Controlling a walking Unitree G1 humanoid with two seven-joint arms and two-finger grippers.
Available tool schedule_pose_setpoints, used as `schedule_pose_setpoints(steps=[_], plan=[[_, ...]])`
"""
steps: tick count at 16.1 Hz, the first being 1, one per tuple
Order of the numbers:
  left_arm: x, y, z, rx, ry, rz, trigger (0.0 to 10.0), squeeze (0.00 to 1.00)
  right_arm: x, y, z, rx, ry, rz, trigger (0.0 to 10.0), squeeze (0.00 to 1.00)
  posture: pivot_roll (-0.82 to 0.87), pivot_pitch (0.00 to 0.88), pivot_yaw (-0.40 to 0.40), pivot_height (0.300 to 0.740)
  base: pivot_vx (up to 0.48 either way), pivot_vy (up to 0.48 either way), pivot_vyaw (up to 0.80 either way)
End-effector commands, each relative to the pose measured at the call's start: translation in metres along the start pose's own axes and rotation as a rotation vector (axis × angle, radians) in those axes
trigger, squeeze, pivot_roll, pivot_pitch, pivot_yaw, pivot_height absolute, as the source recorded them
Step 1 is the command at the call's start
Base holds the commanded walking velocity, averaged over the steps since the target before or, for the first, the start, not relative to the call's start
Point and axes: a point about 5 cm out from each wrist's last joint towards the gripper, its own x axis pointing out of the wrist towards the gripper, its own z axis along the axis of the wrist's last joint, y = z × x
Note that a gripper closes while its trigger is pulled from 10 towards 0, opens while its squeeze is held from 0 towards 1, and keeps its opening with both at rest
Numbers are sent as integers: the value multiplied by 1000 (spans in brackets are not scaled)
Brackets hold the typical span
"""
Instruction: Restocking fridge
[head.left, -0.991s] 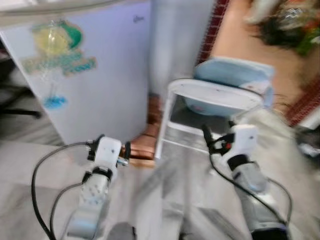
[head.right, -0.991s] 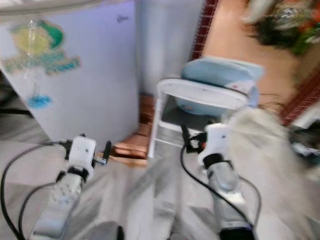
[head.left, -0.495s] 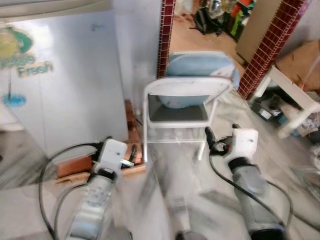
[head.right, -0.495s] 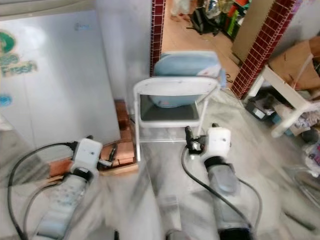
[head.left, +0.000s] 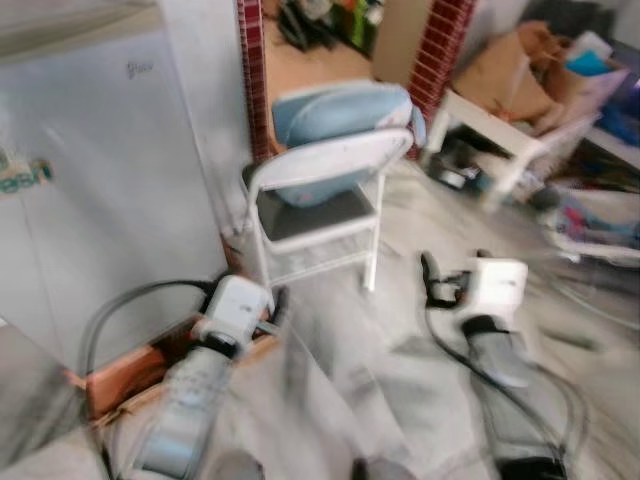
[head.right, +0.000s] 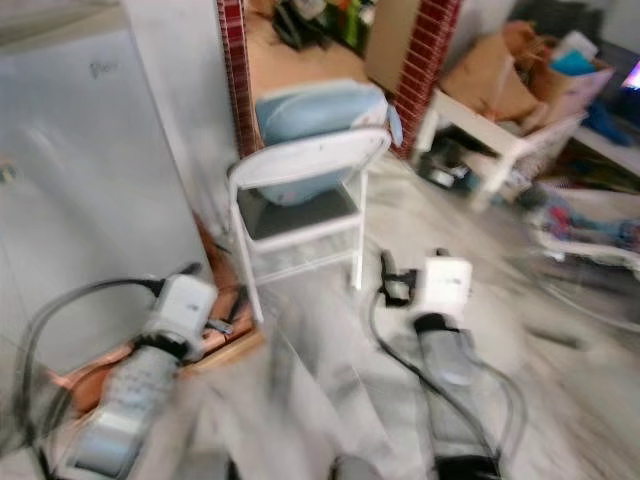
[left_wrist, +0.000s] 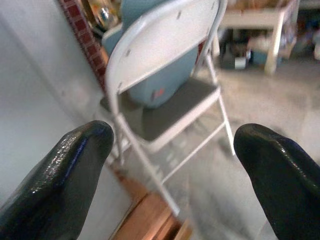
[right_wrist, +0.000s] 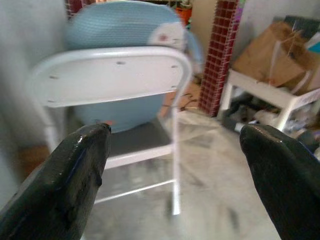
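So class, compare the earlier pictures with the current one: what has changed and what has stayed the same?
The whole view has swung right as the robot turns: the fridge slides leftward and a white table with clutter comes in. Nothing was grasped or released. The left gripper and right gripper stay open and empty, and the chair stays put.

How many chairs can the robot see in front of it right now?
1. A white folding chair stands just right of the white fridge, with a pale blue tub resting on its seat. Clutter at the far right is blurred, so another could be hidden there.
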Motion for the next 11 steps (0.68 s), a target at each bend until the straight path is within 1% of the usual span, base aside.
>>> schedule_pose_setpoints(steps=[1,2,3,4,5,6,8,9,10,11], plan=[[1,0,3,-10,-7,7,10000,0,2,-9,6,-31,-18,-23,10000,0,123,107,-24,740,0,0,-800],[0,-1,2,-12,-8,6,10000,0,2,-9,6,-35,-17,-27,10000,0,121,108,-27,740,0,0,-800],[0,-3,2,-33,-40,-3,10000,0,1,-9,6,-46,-21,-31,10000,0,113,109,-27,740,0,0,-800],[0,-4,1,-60,-32,1,10000,0,1,-9,7,-44,-23,-40,10000,0,109,110,-26,740,0,0,-800],[1,-5,2,-69,-29,9,10000,0,1,-9,7,-38,-22,-42,10000,0,109,111,-25,740,0,0,-800],[2,-7,5,-83,-32,-9,10000,0,1,-9,7,-29,-18,-41,10000,0,108,113,-24,740,0,0,-800],[0,-10,5,-78,-42,-47,10000,0,-2,-6,6,-11,-11,-34,10000,0,107,116,-21,740,0,0,-800],[0,-10,5,-78,-42,-48,10000,0,-2,-6,6,-13,-11,-35,10000,0,107,116,-21,740,0,0,-800],[0,-10,7,-89,-56,-70,10000,0,-2,-6,5,-13,-11,-38,10000,0,107,116,-21,740,0,0,-800],[0,-10,7,-88,-63,-75,10000,0,-2,-6,5,-17,-12,-39,10000,0,107,116,-21,740,311,0,-800]])
